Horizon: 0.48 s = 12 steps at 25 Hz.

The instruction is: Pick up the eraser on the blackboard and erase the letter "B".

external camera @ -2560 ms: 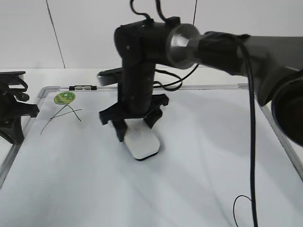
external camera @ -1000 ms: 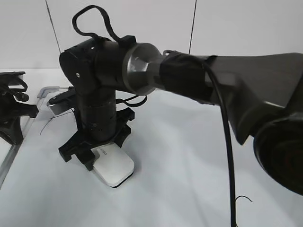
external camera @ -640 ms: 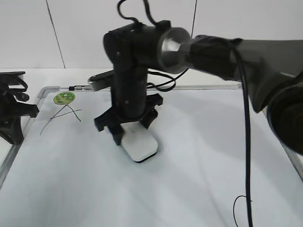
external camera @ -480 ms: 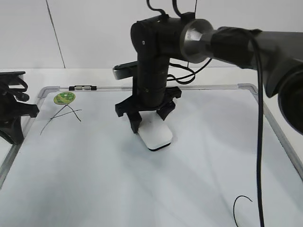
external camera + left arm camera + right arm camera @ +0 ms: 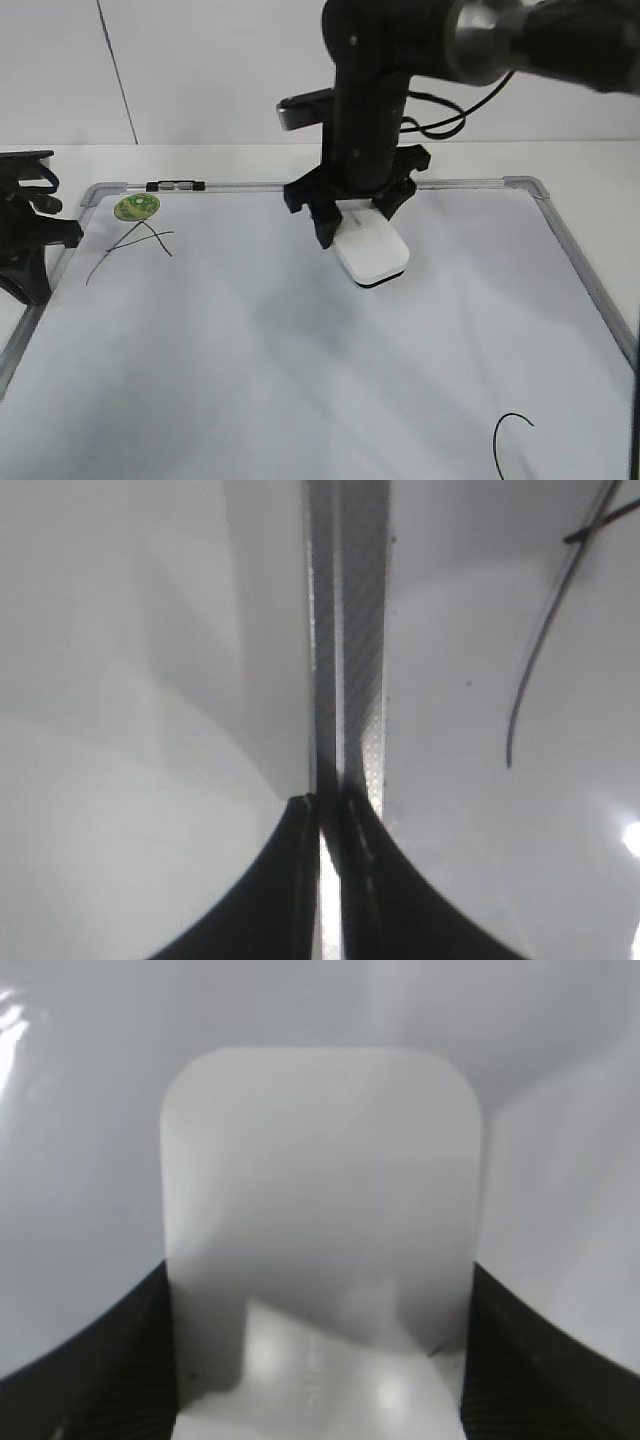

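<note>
Eraser in hand: the white block with its thin dark base sits pinched between the two fingers of the right end effector, low over the upper middle of the blackboard, its base at or just above the surface; whether it touches cannot be told. The right wrist view shows the same grip, the eraser filling the frame with a dark finger pressed against each long side.

No letter "B" shows anywhere on the board. The middle stretch reads as bare pale surface, so the erasing looks done or very nearly so, though faint residue would be too small to see here. What may be left, by my judgement, is a last check pass and setting the eraser down.

Outward from there, the scrawled "A" remains near the upper left corner, just below a small round green magnet, and the curved "C" remains at the lower right; both are well apart from the eraser.

The left end effector rests at the board's left edge, over the grey metal frame, its fingers drawn together with only a sliver of gap and nothing between them. The board lies flat on a white worktop.
</note>
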{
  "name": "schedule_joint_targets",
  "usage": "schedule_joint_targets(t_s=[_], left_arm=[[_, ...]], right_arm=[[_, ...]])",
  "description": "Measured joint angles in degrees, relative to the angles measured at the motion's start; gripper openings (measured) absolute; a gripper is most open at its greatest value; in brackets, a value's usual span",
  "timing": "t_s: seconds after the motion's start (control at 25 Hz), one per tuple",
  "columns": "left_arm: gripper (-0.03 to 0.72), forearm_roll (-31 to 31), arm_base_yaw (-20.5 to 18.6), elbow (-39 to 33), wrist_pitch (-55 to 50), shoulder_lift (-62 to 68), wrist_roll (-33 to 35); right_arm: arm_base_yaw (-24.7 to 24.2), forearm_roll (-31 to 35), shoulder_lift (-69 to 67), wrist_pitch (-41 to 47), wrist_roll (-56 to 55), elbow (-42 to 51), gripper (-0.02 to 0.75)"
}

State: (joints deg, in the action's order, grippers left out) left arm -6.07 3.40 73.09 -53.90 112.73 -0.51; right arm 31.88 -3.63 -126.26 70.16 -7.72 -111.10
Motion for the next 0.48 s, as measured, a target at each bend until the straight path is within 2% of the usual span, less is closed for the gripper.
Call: schedule_joint_targets(t_s=[0.12, 0.48], left_arm=[[0.020, 0.00, 0.00, 0.00, 0.00, 0.00, 0.00], [0.020, 0.00, 0.00, 0.00, 0.24, 0.00, 0.00]], right_arm=[[-2.28, 0.00, 5.76, 0.00, -0.21, 5.65, 0.534], [-14.12, 0.43, 17.06, 0.00, -0.11, 18.51, 0.534]])
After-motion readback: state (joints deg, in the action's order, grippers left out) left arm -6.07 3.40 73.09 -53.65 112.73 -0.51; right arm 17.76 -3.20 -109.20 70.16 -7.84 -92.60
